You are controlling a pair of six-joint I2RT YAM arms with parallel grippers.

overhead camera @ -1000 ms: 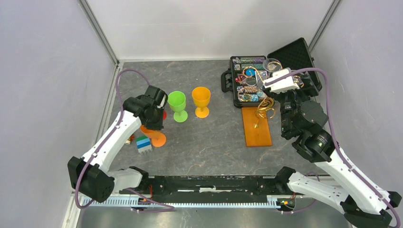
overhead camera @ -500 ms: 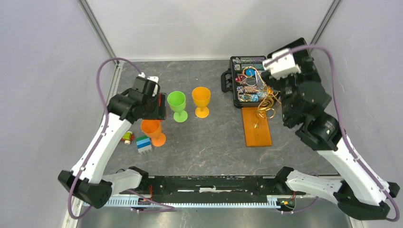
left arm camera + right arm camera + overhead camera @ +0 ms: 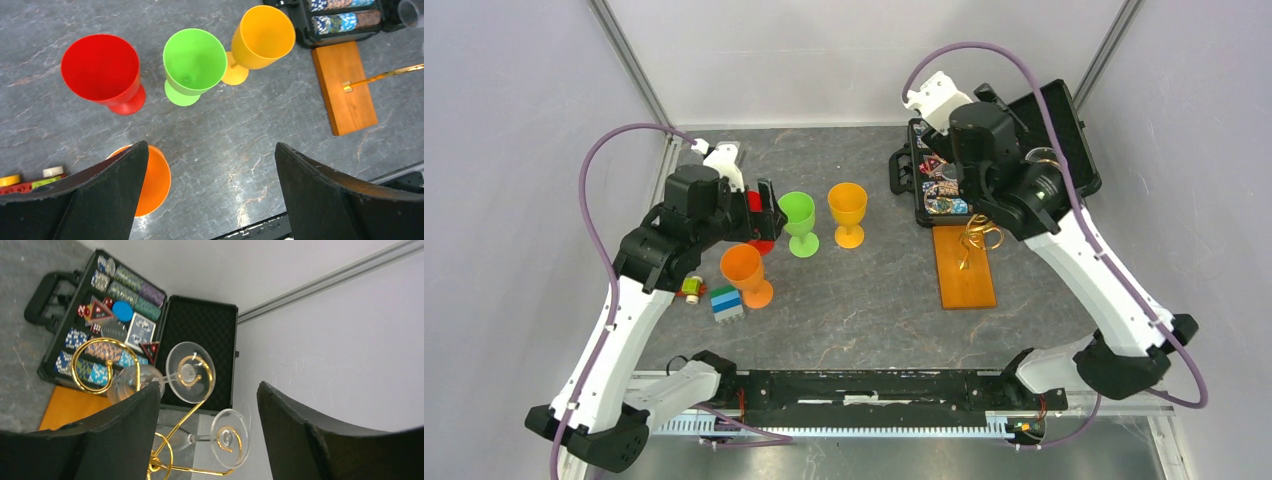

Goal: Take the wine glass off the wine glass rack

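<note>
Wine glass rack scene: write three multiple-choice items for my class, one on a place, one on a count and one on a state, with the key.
1. Where does the wine glass rack stand?
A) just in front of the black case
B) on the case's lid
C) against the left wall

2. How many coloured goblets stand on the table?
A) two
B) three
C) four

3. How is the left gripper?
A) shut on a goblet
B) open, holding nothing
C) shut, empty

Key:
1 A, its wooden base lies on the table at the case's near side.
2 C, one red, one green, one yellow, one orange.
3 B, its fingers stand wide apart with nothing between them.
</note>
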